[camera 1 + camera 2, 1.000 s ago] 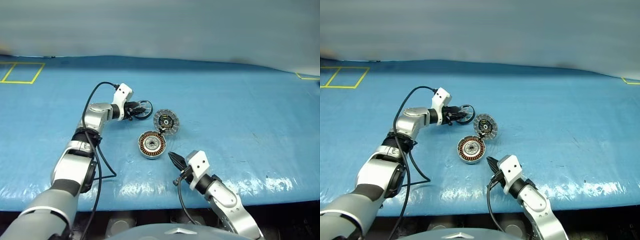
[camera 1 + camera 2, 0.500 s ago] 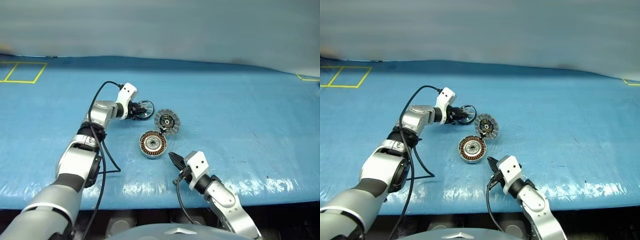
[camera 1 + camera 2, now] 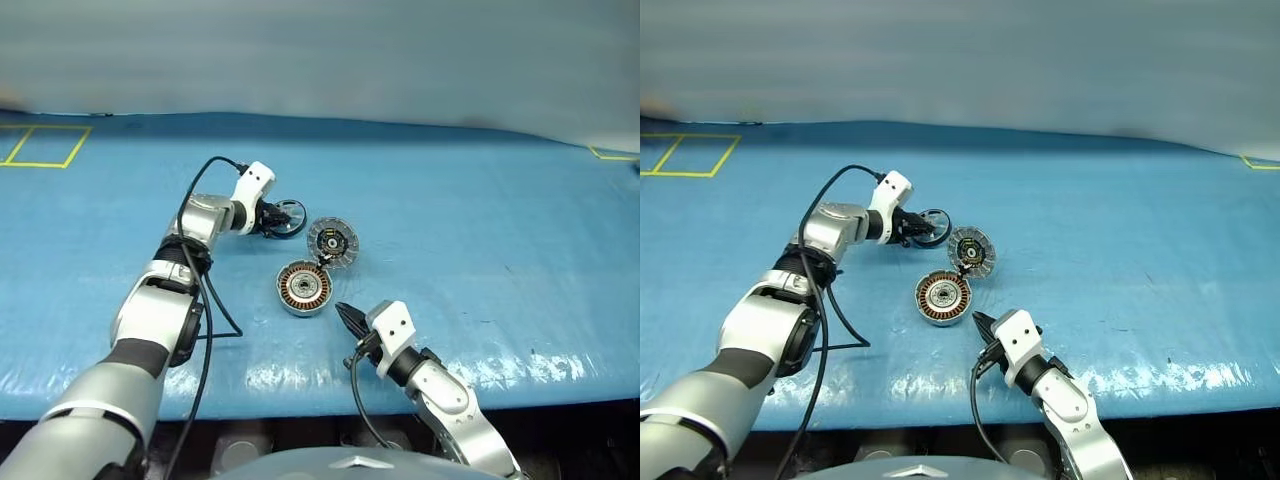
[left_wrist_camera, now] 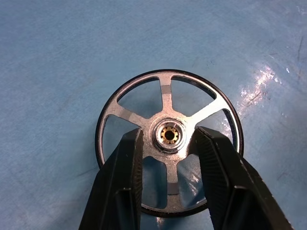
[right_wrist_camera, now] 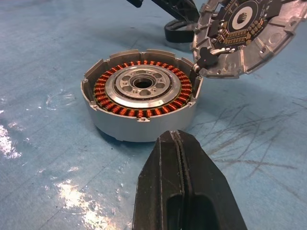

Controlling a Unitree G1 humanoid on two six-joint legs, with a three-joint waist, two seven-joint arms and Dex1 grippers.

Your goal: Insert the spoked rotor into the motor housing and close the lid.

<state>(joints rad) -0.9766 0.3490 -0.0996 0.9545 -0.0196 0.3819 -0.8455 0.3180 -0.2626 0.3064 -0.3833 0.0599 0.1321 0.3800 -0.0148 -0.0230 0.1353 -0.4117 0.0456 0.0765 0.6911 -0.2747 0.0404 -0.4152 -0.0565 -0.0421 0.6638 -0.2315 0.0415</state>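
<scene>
place: robotics lab | evidence: blue mat (image 3: 480, 200), yellow tape markings (image 3: 40, 145), motor parts

Both arms are built of rounded silver-grey metal segments joined by black collars, each ending in a white, blocky wrist housing. A thin black cable loops loosely off each forearm and runs up to that housing. The left hand (image 3: 268, 218) carries two matte black, wedge-shaped fingers (image 4: 125, 177) with smooth outer faces; the right hand (image 3: 344, 316) has the same black fingers (image 5: 163, 191), with fine ribbing along their inner edges.
</scene>
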